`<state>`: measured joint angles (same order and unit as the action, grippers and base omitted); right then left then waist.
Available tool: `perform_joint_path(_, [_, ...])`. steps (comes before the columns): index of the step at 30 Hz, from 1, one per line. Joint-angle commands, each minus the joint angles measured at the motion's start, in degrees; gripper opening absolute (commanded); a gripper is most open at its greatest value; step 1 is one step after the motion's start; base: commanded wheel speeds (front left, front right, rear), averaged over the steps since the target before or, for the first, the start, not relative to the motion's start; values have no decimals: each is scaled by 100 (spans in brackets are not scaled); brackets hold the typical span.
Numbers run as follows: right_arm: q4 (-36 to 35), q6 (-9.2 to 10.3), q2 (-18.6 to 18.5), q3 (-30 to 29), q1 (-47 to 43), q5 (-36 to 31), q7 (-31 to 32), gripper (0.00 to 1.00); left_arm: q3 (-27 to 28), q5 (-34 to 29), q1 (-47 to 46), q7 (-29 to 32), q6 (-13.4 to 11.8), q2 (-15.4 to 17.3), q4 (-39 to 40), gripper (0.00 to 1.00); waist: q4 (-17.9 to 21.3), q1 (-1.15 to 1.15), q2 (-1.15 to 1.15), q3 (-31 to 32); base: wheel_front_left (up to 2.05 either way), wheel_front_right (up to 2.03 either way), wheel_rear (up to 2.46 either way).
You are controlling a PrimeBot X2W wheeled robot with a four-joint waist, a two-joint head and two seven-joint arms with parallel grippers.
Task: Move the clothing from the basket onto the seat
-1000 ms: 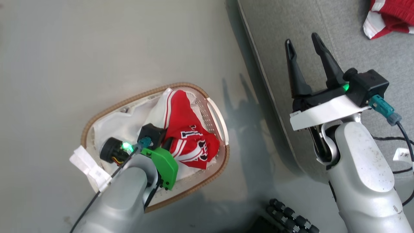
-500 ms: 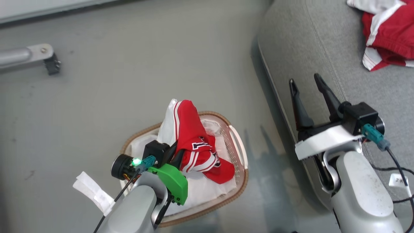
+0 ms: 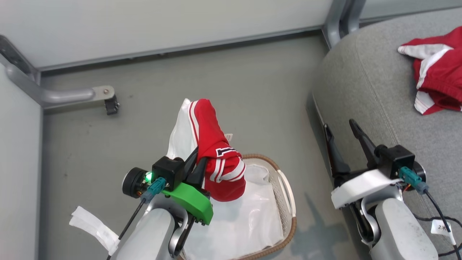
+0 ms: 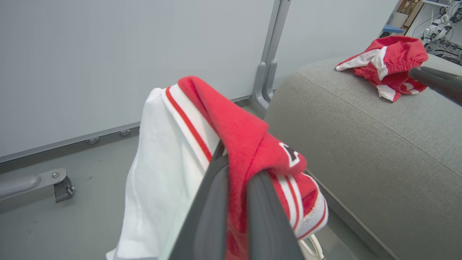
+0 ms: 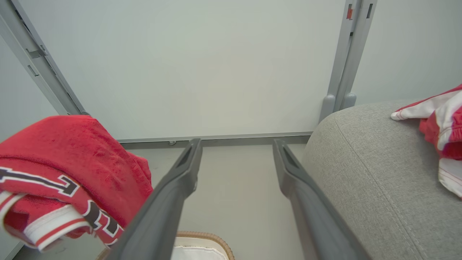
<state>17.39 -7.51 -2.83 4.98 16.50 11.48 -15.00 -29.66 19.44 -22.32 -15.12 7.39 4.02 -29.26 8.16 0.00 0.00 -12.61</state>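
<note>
My left gripper (image 3: 197, 159) is shut on a red jersey (image 3: 216, 151) with white stripes and lettering. The jersey drapes over the fingers above the basket (image 3: 288, 224), a white panel hanging behind it. In the left wrist view the jersey (image 4: 245, 144) wraps the fingertips of the left gripper (image 4: 240, 162). Inside the basket lies the white liner (image 3: 245, 224). A second red jersey (image 3: 438, 86) rests on the grey seat (image 3: 379, 90) at the right. My right gripper (image 3: 339, 124) stands open and empty at the seat's near edge; in its own view, the right gripper (image 5: 236, 148) has its fingers spread.
A grey wall runs along the back, with a metal post (image 3: 337, 18) beside the seat's corner. At the left a metal foot with a caster (image 3: 108, 101) reaches onto the floor. Black cables (image 3: 436, 213) trail by my right forearm.
The head camera has tilted up, so the whole picture shifted. My left gripper has raised the red jersey out of the basket. The right gripper stays open.
</note>
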Motion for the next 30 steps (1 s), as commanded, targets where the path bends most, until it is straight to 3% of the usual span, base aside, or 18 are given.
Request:
perform_joint_path(1, [35,5,-23,-3,-135,-1,-26,100,40,-97,126,-3,18,-17,118,0,-215,0,0,373,0,0,0])
perform_joint_path(20, [258,4,-23,232,-858,-123,-26,100,400,-266,505,-3,18,-82,1264,0,-334,0,0,1108,0,0,0])
perform_joint_path(30, [251,5,-191,1235,-564,-314,-26,100,274,-217,481,-3,18,-103,1187,0,-458,0,0,1120,0,0,0])
